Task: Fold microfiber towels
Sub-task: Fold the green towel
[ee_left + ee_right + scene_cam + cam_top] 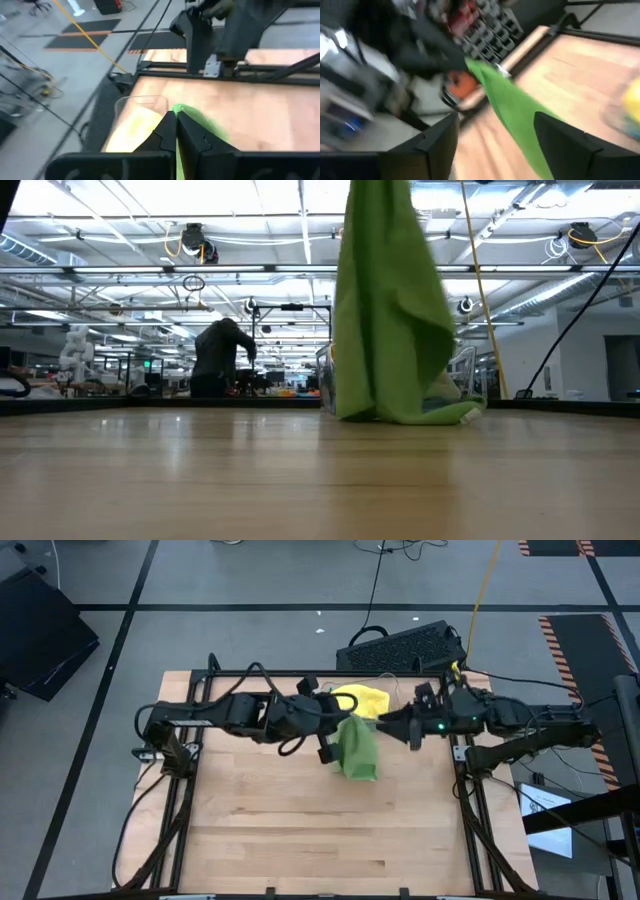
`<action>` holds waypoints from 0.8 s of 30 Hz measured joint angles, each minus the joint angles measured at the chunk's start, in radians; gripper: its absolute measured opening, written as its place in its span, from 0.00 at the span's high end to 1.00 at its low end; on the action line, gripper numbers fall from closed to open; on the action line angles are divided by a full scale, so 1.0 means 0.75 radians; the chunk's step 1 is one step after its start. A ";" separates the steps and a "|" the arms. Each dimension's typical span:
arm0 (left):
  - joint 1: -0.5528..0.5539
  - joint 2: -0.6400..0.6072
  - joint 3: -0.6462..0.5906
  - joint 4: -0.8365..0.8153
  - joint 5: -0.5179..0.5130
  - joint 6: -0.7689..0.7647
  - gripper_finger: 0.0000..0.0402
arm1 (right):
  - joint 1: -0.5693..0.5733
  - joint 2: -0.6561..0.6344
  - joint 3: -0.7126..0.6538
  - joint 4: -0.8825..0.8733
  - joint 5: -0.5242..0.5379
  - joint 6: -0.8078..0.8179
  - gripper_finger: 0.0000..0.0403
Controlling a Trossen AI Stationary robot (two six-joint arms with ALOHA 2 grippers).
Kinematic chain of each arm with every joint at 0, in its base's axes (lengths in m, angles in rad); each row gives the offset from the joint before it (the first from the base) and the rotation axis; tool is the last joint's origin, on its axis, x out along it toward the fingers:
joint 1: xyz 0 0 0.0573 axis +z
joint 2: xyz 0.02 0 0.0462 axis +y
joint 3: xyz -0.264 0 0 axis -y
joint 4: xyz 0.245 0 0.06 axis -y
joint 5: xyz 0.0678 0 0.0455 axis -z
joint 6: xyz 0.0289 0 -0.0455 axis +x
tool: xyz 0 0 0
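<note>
Left claw (175, 125) reaches from the left toward the desk's centre rear, fingers clenched on the upper edge of the bright green microfiber towel (357, 747). The towel hangs from that claw, its lower edge touching the light wooden desk (300, 830). Right claw (495, 131) extends from the right, beside the towel, fingers released and spread. A yellow microfiber towel (362, 698) lies just behind. Beyond the desk: a workshop with ceiling lights and a person (222, 358) in dark clothing. No writing is legible
</note>
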 joint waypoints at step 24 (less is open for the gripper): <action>0.172 -0.003 0.000 -0.117 0.177 -0.430 0.98 | 0.466 0.294 -0.728 0.877 0.465 -0.631 0.41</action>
